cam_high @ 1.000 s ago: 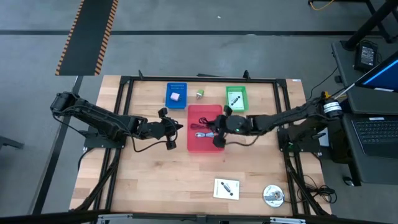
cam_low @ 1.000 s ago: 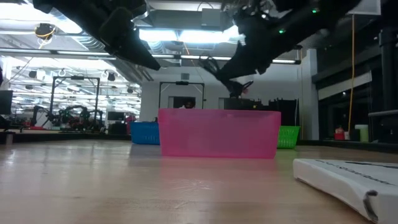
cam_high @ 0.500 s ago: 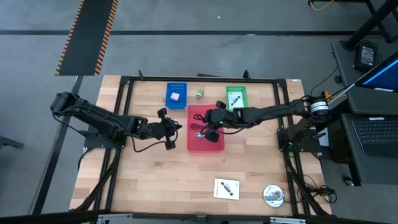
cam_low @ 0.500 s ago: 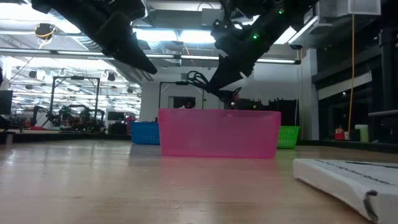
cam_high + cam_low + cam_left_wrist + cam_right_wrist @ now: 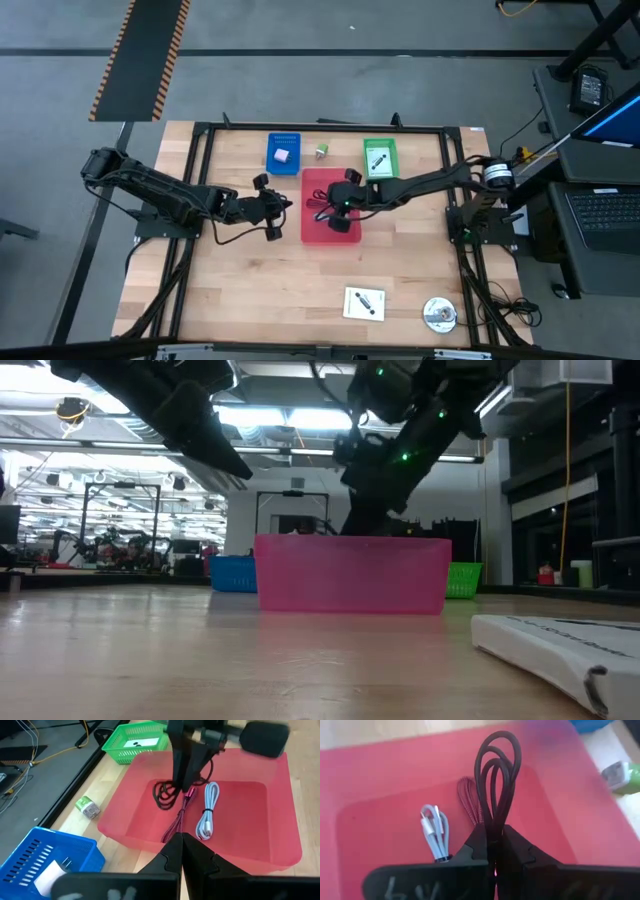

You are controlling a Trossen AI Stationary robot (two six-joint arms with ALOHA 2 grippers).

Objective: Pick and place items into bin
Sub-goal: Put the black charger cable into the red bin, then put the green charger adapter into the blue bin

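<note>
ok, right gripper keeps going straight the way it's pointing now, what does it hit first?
Likely the floor of the red plastic bin. The right gripper, shut on the black coiled cable, points down into it, near the reddish braided cable; depth is unclear.

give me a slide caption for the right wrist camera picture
Right tool shut on a looped black cable above the red bin, where white and reddish cables lie.

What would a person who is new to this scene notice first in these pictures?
Most striking is the right gripper, shut on a black coiled cable and lowered inside the red bin at the table's middle. In that bin lie a white cable and a reddish braided cable. The left gripper, shut and empty, hangs just beside the bin's left edge.
</note>
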